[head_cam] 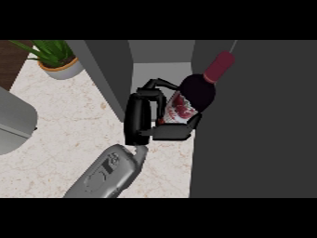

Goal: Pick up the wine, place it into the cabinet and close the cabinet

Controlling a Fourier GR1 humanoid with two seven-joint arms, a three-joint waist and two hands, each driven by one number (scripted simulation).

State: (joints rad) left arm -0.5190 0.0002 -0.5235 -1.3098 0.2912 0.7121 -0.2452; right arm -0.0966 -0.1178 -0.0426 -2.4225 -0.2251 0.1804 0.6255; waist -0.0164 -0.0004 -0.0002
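a black hand on a grey forearm comes up from the lower edge of the head view and reaches to the mouth of the cabinet. from this view alone i cannot tell whether it is the right or the left hand. its fingers and thumb are curled round the wine, grasping it at the lower body, where the red and white label shows between them.

the wine is a dark bottle with a dark red cap at its neck. it is tilted, the neck leaning up and to the right, the base down by the palm. it is held at the cabinet's opening, above the pale floor of the inside, between the grey left wall and the big dark panel on the right. the cap end overlaps that dark panel. whether the base touches the cabinet floor cannot be told, as the hand hides it.

the tabletop is pale marble with thin veins. a plant in a light pot stands at its far left, near the cabinet's left wall. a grey rounded thing lies at the left edge, well apart from the hand. no second hand shows.
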